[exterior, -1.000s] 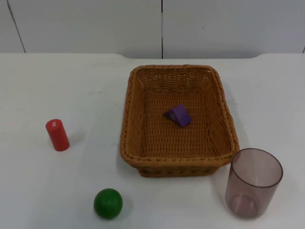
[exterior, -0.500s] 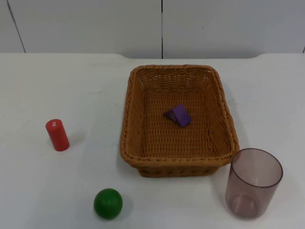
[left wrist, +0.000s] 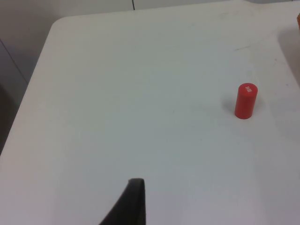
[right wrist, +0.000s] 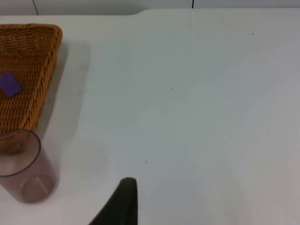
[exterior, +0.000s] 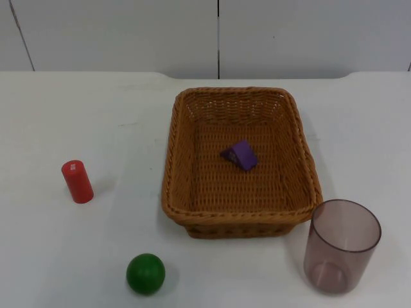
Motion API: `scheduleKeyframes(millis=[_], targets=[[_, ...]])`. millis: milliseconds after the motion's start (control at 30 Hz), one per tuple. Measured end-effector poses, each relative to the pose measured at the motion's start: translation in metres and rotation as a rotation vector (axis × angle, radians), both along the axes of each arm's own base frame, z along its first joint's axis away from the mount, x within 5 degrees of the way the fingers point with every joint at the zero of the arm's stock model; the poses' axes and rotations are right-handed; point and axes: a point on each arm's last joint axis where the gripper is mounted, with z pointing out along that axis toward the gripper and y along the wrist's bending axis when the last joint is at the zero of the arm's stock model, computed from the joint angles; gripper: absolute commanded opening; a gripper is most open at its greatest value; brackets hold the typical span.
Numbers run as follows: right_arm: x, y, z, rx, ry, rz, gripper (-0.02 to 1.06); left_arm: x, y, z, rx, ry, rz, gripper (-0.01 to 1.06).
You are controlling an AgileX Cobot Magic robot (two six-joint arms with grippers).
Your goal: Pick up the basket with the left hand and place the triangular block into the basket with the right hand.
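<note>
The brown wicker basket [exterior: 172,157] rests on the white table, slightly right of the middle. A purple triangular block [exterior: 240,154] lies inside it on the woven floor. The right wrist view takes in one end of the basket [right wrist: 47,70] with the purple block [right wrist: 9,85] in it. My right gripper [right wrist: 123,204] hangs over bare table well off to the basket's right, holding nothing that I can see. My left gripper [left wrist: 132,204] hangs over bare table near the left end, some way from the red cylinder [left wrist: 245,101]. Both arms wait, away from the basket.
A red cylinder [exterior: 77,181] stands upright left of the basket. A green ball [exterior: 145,274] lies near the front edge. A clear purple-tinted cup [exterior: 341,247] stands at the basket's front right corner, and the cup [right wrist: 21,168] is also in the right wrist view.
</note>
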Motion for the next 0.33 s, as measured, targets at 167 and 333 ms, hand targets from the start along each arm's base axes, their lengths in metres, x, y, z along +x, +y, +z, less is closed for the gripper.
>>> scheduleKeyframes(millis=[167, 333], targets=[[0.0000, 0.0000, 0.0000, 0.000, 0.000, 0.000, 1.05, 0.0000, 0.0000, 0.0000, 0.000, 0.000, 0.000, 1.05], [0.0000, -0.0001, 0.0000, 0.002, 0.000, 0.006, 1.05, 0.0000, 0.0000, 0.0000, 0.000, 0.000, 0.000, 1.05]])
